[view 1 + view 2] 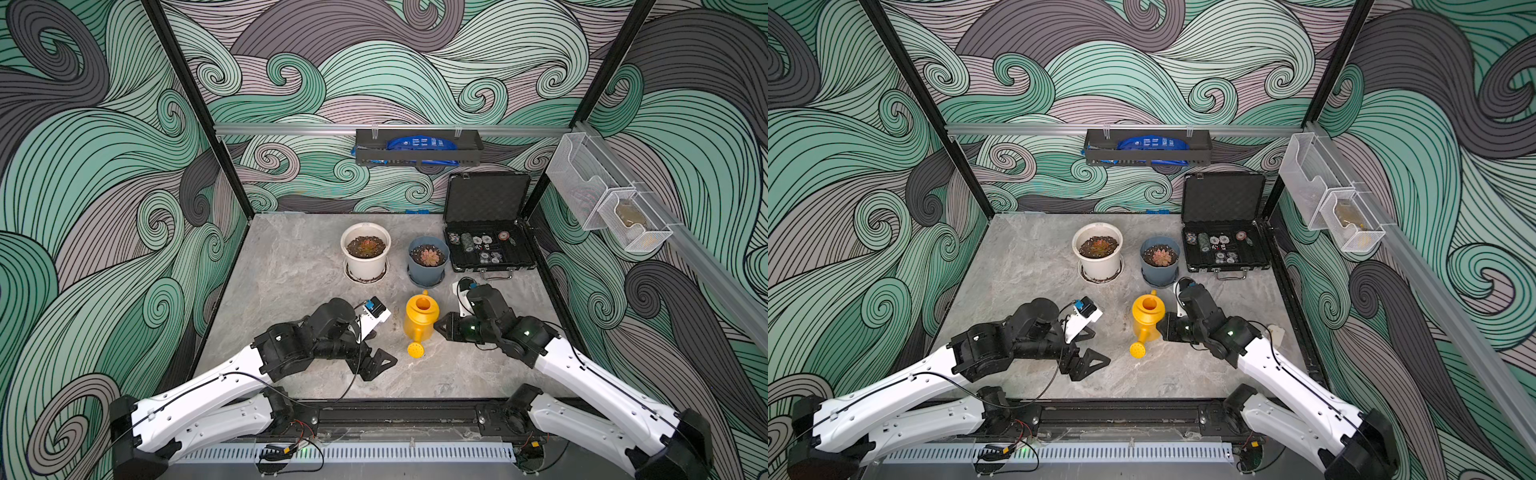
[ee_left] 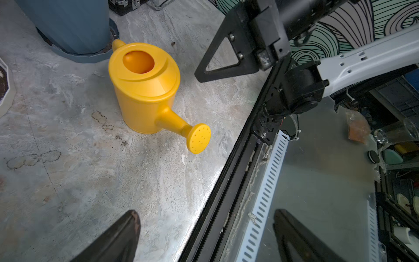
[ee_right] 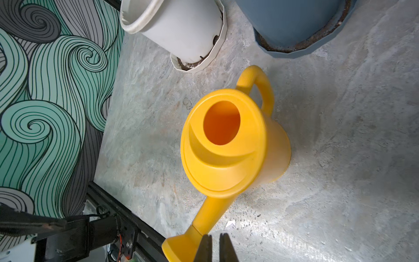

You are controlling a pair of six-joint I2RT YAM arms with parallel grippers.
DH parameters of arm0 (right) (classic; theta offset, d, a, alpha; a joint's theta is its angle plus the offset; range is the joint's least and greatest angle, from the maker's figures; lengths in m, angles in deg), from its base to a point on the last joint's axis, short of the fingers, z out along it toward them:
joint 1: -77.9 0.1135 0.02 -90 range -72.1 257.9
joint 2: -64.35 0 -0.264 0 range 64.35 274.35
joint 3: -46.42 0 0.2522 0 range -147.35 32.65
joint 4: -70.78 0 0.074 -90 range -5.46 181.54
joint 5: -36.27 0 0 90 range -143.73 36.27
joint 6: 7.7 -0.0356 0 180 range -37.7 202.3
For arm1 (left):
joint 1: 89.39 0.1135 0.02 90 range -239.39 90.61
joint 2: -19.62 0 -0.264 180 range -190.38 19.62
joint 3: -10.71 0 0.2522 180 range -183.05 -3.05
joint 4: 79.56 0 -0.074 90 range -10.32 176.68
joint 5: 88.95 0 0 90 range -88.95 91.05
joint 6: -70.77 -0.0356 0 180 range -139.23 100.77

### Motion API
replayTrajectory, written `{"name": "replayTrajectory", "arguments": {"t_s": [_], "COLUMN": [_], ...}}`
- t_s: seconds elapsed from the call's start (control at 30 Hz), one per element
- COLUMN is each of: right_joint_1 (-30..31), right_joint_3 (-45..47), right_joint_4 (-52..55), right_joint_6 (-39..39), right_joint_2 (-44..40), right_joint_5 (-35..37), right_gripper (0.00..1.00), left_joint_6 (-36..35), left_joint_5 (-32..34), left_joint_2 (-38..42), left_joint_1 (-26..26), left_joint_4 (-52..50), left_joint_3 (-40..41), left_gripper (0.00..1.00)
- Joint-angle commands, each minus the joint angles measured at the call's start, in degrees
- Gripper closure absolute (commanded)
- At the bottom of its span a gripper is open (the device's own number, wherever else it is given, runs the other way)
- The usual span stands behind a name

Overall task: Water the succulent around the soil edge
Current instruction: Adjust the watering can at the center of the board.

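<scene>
The succulent (image 1: 365,246) (image 1: 1099,246), a red-orange rosette, sits in a tall white pot (image 1: 365,268) (image 3: 181,29) at the back of the table. The soil edge (image 1: 352,248) is a dark ring inside the white rim. A yellow watering can (image 1: 420,322) (image 1: 1147,318) (image 2: 145,90) (image 3: 226,154) stands upright in the middle, spout toward the front. My right gripper (image 1: 440,326) (image 3: 215,240) is shut and empty, just beside the can's right side near the spout. To the can's left my left gripper (image 1: 380,361) (image 2: 207,226) stands open and empty.
A blue-grey pot (image 1: 428,270) with a pinkish rosette (image 1: 428,255) stands right of the white pot, just behind the can. An open black case (image 1: 486,249) of small parts lies at the back right. Black frame rails edge the table's front and sides.
</scene>
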Motion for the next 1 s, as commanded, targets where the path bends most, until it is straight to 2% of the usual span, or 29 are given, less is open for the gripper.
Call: {"name": "replayTrajectory", "arguments": {"t_s": [0.0,0.23,0.53,0.97], "right_joint_1": [1.85,4.97,9.9,11.4], "right_joint_3": [1.93,5.07,2.05,2.03], "right_joint_4": [1.19,-2.23,-3.11,-12.2], "right_joint_6": [-1.54,-4.25,-4.61,-5.49], "right_joint_2": [-1.36,0.59,6.82,12.45], "right_joint_5": [-1.99,-2.32,-0.2,-2.12], "right_gripper": [1.0,1.0,1.0,1.0], "left_joint_6": [-0.06,0.6,1.95,2.4], "left_joint_5": [3.24,7.94,14.21,15.09], "left_joint_2": [0.27,1.32,1.14,0.69], "left_joint_1": [-0.24,-0.23,-0.07,1.56], "left_joint_4": [-0.65,-1.61,-3.81,-4.28], "left_joint_3": [-0.2,-0.39,-1.19,-1.68], "left_gripper": [0.06,0.06,0.04,0.03]}}
